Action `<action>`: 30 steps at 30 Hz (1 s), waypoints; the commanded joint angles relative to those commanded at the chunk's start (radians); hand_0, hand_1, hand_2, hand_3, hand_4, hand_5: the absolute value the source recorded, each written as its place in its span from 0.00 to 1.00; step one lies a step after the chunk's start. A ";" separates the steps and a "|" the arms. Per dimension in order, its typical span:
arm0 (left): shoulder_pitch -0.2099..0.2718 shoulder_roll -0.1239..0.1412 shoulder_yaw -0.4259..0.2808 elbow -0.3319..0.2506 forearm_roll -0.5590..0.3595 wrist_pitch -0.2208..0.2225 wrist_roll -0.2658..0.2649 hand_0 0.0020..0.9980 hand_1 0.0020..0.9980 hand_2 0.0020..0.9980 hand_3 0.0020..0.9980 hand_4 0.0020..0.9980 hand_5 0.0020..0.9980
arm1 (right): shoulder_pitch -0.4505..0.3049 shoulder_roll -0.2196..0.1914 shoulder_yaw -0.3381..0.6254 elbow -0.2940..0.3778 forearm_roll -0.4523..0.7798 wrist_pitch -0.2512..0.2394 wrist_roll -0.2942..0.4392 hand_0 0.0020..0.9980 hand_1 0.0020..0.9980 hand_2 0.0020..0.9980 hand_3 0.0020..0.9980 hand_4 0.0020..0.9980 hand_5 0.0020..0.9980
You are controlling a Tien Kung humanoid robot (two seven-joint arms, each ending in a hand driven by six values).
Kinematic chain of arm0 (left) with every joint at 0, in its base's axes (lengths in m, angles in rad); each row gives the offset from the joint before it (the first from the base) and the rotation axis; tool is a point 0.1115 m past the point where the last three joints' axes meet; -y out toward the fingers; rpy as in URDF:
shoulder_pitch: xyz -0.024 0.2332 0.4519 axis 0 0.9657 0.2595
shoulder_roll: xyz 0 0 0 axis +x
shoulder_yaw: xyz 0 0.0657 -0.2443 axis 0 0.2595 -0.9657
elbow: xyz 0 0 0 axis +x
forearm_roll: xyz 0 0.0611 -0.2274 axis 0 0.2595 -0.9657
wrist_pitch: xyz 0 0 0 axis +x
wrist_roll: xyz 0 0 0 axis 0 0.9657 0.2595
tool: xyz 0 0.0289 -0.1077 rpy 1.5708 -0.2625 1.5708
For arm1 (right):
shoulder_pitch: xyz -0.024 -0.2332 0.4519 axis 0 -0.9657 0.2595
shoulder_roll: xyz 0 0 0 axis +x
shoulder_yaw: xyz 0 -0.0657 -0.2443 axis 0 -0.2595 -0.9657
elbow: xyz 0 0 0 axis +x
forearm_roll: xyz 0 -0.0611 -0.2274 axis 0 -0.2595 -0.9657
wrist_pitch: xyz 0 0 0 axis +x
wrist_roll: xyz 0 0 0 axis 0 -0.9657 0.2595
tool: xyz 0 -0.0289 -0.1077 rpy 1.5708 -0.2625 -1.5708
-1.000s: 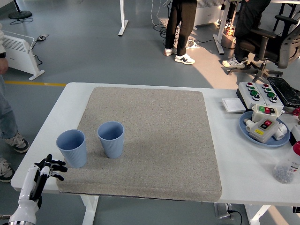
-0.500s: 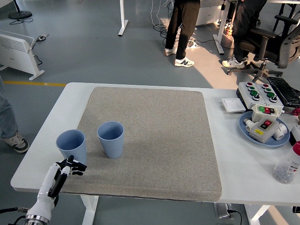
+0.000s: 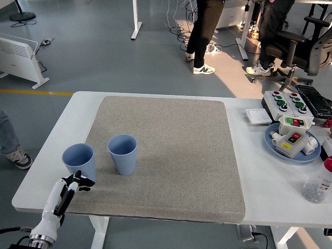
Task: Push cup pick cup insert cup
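Reaching in from the lower left corner, my left robot hand (image 3: 72, 185) sits just in front of the left blue cup (image 3: 80, 162), fingers loosely spread and holding nothing; I cannot confirm contact with the cup wall. The right robot hand is out of view. Both cups stand upright, mouths up, on the grey mat (image 3: 176, 155) that covers most of the white bench (image 3: 262, 171). The right blue cup (image 3: 123, 153) stands just beside the first, a small gap between them. I judge the push step to be in hand, no grasp yet made. To do it well, I would set the fingers low against the cup's base, not its rim, and push slowly, since the mat's texture may drag and tip a light cup. Keep clear of the neighbouring cup.
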 joint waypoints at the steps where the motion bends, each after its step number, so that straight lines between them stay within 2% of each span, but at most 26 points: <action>1: -0.001 0.001 -0.003 0.003 0.000 0.001 -0.002 0.50 0.55 0.52 0.46 0.57 1.00 | 0.000 0.000 0.001 0.000 -0.001 0.000 0.000 0.52 0.54 0.62 0.57 0.12 0.45; 15: -0.017 0.005 -0.012 0.034 0.005 -0.003 -0.006 0.50 0.54 0.52 0.46 0.58 1.00 | -0.001 0.001 0.003 0.000 -0.005 0.001 -0.001 0.52 0.54 0.62 0.57 0.12 0.45; 30: -0.058 0.007 0.006 0.077 -0.003 -0.013 -0.011 0.51 0.54 0.51 0.46 0.58 1.00 | -0.004 0.004 0.002 0.001 -0.003 0.001 -0.003 0.52 0.54 0.62 0.57 0.12 0.45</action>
